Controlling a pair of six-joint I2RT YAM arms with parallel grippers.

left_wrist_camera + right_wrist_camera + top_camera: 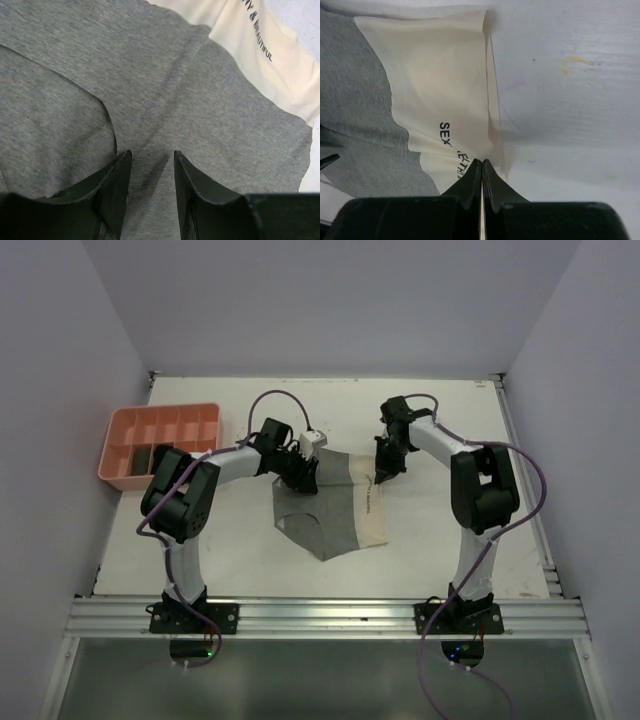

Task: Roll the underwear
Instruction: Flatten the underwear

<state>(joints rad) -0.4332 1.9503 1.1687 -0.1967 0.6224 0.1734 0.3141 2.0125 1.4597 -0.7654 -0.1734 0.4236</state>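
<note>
The underwear (325, 515) lies flat, its cream edge rightward.

We log the underwear (330, 515) flat at centre of the table (240, 552); the tray (118, 480) sits well left, farther back.

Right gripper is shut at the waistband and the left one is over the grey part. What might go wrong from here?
1. The right gripper seems to pinch only a thin bit of the cream waistband near its edge, so the cloth may slip out when pulled.
2. The left gripper stands open over the grey underwear, holding nothing. A one-sided pull could skew the roll.
3. A fold already lies in the grey cloth and may bunch.
</note>
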